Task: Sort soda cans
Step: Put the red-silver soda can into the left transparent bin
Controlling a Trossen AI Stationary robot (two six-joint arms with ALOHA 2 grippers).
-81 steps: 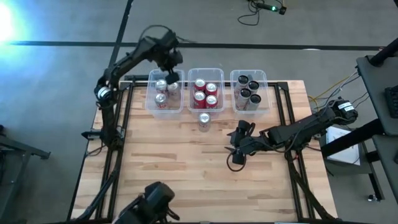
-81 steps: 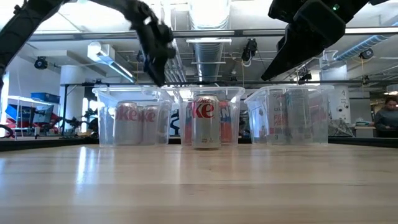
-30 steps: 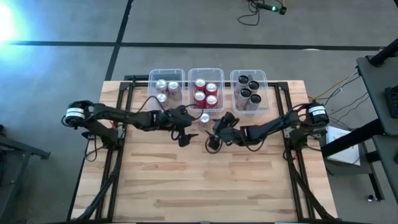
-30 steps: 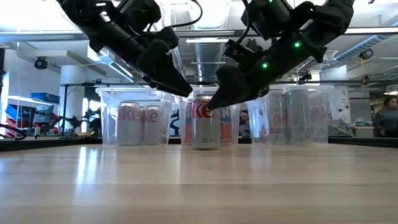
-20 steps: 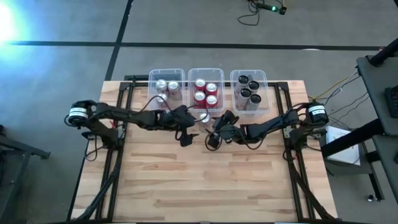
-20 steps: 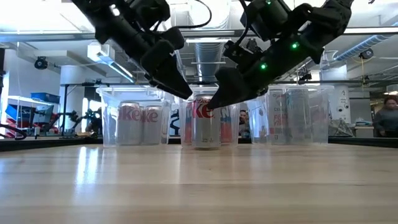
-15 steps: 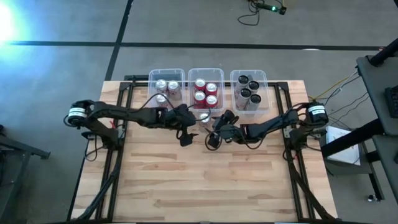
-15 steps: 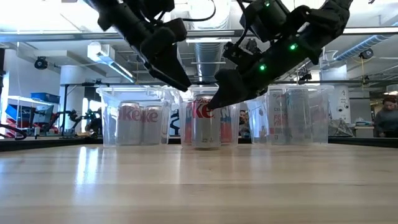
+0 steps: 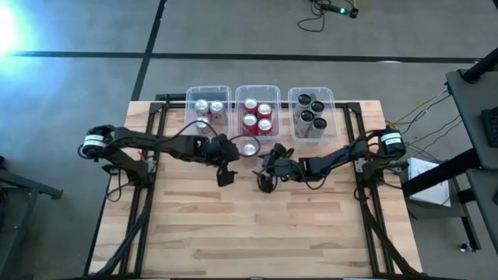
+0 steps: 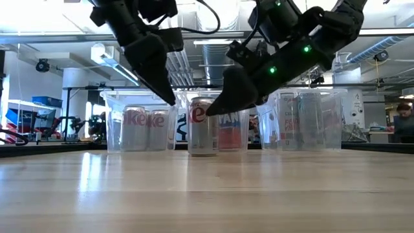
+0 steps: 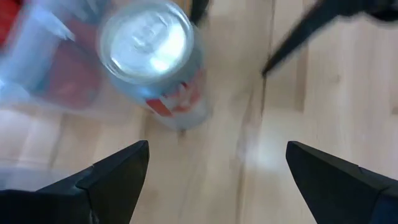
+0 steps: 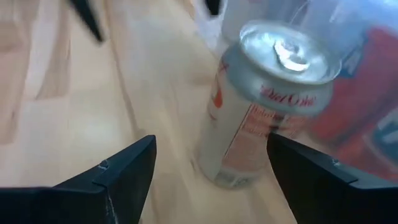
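One silver soda can [image 9: 249,148] stands upright on the table in front of the middle bin; it also shows in the low view as the can [image 10: 202,134]. My left gripper [image 9: 227,173] hangs open just near and left of it, with the can [image 11: 152,59] ahead of its fingers. My right gripper [image 9: 264,180] hangs open just near and right of it, with the can [image 12: 261,99] ahead of its fingers. Neither gripper touches the can. Other silver cans [image 9: 207,110] stand in the left bin, red cans [image 9: 257,114] in the middle bin and black cans [image 9: 310,111] in the right bin.
Three clear plastic bins stand in a row along the table's far edge: left bin [image 9: 191,124], middle bin [image 9: 239,117], right bin [image 9: 333,117]. The wooden table top [image 9: 257,233] stretches bare from the grippers to the near edge. A person [image 10: 402,123] sits far off in the room.
Both grippers have drawn back a little from the can toward the table's near edge, the left one also toward the left. The silver can has shifted slightly toward the table's left and turned about, still upright.
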